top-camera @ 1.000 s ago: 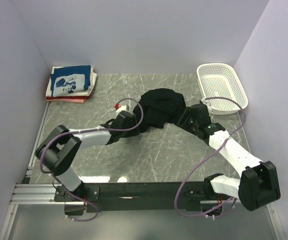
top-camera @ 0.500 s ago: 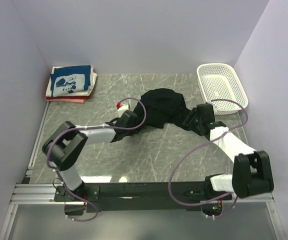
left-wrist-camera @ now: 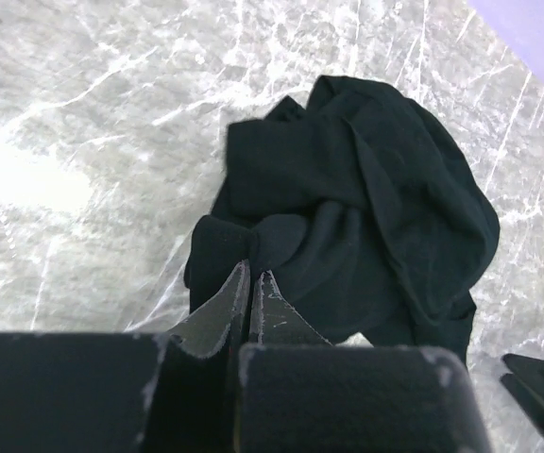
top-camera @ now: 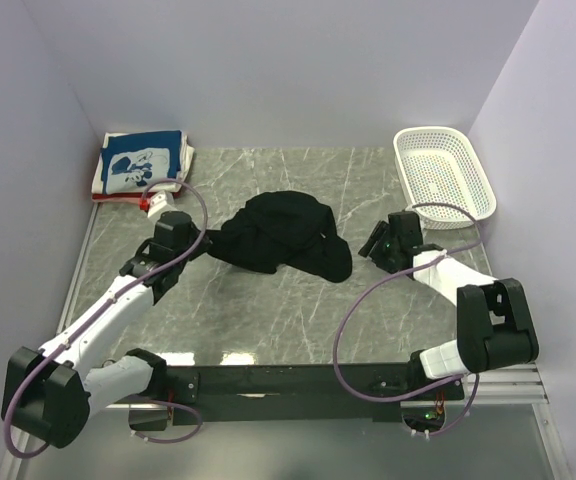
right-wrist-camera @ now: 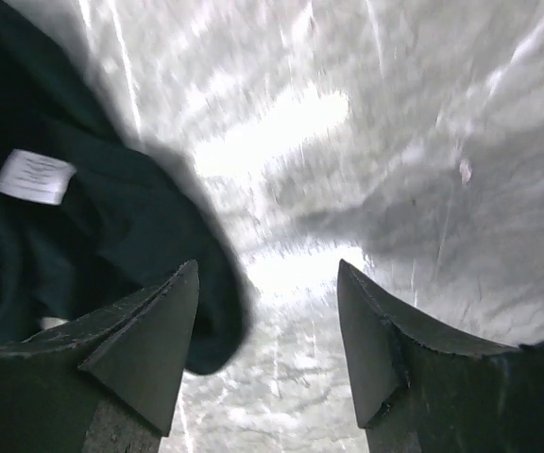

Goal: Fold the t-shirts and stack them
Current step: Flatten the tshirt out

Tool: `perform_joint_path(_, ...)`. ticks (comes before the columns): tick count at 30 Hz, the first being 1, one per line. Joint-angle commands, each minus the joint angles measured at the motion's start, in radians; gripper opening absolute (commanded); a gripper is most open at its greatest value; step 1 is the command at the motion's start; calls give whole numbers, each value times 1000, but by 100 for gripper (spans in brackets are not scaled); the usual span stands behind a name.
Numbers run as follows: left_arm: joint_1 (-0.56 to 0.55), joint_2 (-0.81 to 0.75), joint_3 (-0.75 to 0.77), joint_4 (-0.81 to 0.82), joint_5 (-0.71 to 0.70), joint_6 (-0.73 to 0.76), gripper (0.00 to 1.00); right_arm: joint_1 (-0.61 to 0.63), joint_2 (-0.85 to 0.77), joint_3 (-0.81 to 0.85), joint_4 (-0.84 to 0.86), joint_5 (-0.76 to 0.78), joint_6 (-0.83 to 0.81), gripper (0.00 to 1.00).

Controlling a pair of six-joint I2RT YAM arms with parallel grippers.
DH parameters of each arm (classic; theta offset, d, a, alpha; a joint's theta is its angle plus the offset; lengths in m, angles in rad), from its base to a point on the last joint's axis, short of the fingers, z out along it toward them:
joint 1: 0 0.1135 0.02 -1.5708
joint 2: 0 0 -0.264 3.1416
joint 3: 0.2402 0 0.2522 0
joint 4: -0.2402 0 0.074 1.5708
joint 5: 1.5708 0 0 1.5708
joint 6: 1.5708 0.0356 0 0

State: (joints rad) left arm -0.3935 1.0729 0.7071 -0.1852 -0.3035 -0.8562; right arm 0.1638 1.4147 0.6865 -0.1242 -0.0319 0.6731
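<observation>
Pinching a fold of the black t-shirt [top-camera: 283, 235], the left gripper [left-wrist-camera: 255, 276] has its jaws pressed together on the cloth at the garment's left edge as seen from the top. The shirt is a soft, matte knit, crumpled into a rounded heap with deep creases and overlapping lobes. It lies near the middle of the table [top-camera: 298, 300], a smooth grey slab with white marble veining and glare patches. A small white rectangular neck label [right-wrist-camera: 34, 176] shows in the right wrist view, sewn inside the dark cloth; its print is too faint to read. The right gripper [right-wrist-camera: 267, 269] is low over the table at the shirt's right side, jaws wide apart with the shirt's edge and bare marble between them. A curved hem of cloth lies just beside one finger; contact cannot be told. The fingers are dark, wedge-shaped, with scuffed edges. In the far left corner sits the folded stack [top-camera: 138, 170]: a blue shirt [top-camera: 140, 160] with a white print on top, no legible writing, then white cloth and a red layer [top-camera: 133, 199] at the bottom. In the far right corner is a white plastic basket [top-camera: 468, 165], oval with perforated walls.
</observation>
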Motion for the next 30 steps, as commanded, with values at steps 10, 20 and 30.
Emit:
perform_joint_path(10,19,-28,17,-71,69,17,1,314,-109,-94,52,104,85,65)
perform_joint_path(20,21,-34,43,-99,64,36,1,327,59,-10,38,178,88,66)
perform_joint_path(30,25,-73,113,-172,49,103,1,319,34,86,-18,129,59,0)
